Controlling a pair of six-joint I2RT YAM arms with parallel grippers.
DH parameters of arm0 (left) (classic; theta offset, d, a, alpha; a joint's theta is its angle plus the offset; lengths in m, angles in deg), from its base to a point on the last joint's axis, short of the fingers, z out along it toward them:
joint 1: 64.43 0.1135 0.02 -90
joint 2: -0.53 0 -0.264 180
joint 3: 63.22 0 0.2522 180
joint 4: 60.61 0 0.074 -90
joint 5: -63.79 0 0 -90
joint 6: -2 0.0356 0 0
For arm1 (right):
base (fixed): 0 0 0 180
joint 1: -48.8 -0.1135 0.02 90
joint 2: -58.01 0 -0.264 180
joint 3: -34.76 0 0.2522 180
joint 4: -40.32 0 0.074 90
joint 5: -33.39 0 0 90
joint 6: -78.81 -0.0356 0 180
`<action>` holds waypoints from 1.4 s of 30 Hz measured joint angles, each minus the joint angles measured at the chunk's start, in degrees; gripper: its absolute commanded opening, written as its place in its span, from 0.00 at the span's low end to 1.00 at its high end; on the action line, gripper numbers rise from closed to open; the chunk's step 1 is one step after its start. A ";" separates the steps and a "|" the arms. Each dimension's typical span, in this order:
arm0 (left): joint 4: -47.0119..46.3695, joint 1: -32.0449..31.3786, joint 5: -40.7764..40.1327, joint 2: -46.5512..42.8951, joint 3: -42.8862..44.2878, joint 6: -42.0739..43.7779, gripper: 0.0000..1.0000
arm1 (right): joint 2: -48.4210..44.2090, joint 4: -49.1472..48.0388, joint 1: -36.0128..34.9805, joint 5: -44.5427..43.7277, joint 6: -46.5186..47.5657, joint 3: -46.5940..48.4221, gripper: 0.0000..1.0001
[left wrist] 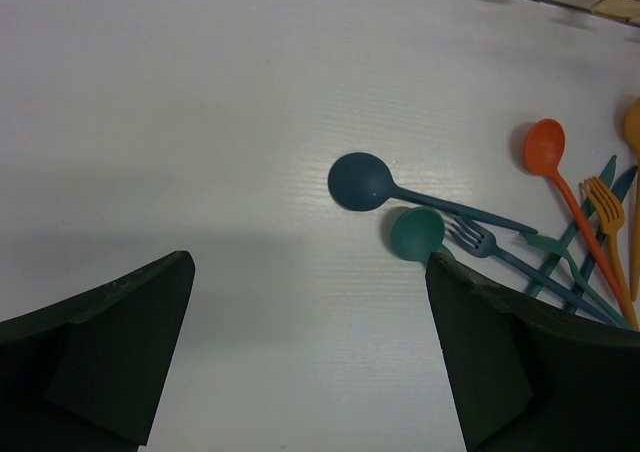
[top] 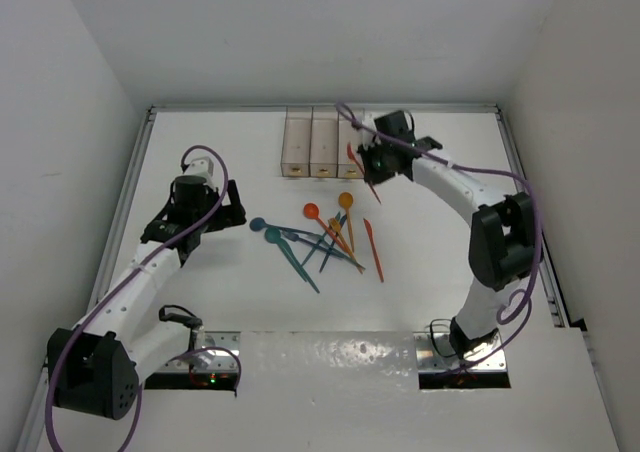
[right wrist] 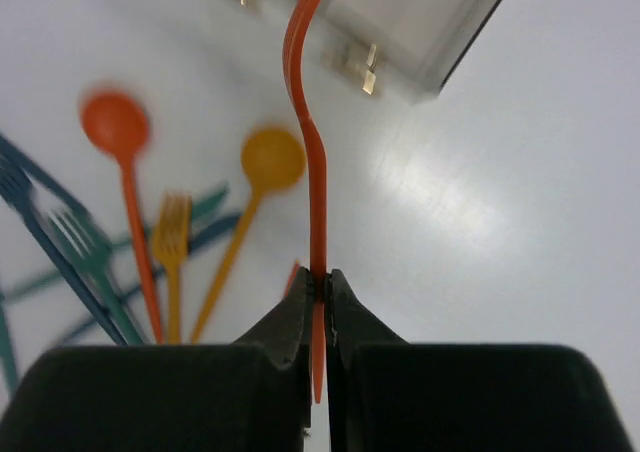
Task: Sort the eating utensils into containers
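Pinching thin orange utensil (right wrist: 316, 172) (wavy, smooth plastic), right claw (right wrist: 318, 287) beside clear boxy containers (top: 324, 142); left claw (left wrist: 308, 277) released.

Your left arm (top: 150, 267): white shells, black joints | your right arm (top: 455, 182): same white and black | purple cable (top: 225, 184) looped along each arm | left gripper (left wrist: 310, 272): matte black wedge-shaped fingers | right gripper (right wrist: 318, 284): black fingers tapering to thin tips | silver base plates (top: 225, 340) at the near edge
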State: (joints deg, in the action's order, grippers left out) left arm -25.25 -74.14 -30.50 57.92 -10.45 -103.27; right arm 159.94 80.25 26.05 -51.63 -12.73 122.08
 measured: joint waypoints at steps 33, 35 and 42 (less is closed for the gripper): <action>0.13 -0.35 -0.74 1.66 0.00 0.00 1.00 | 32.13 -6.27 2.32 -13.27 -24.96 38.56 0.45; 0.13 -0.35 -0.79 1.66 0.00 -0.02 1.00 | 31.21 -6.51 2.14 -13.09 -23.56 37.48 0.45; 0.39 -0.35 -1.09 1.64 0.00 -0.02 1.00 | 14.69 -7.63 0.50 -9.70 -17.88 21.24 0.26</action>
State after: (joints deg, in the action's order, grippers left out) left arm -24.86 -74.49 -31.60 59.56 -10.45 -103.29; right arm 174.63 72.62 26.56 -61.34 -30.61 143.33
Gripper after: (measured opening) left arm 0.997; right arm 0.297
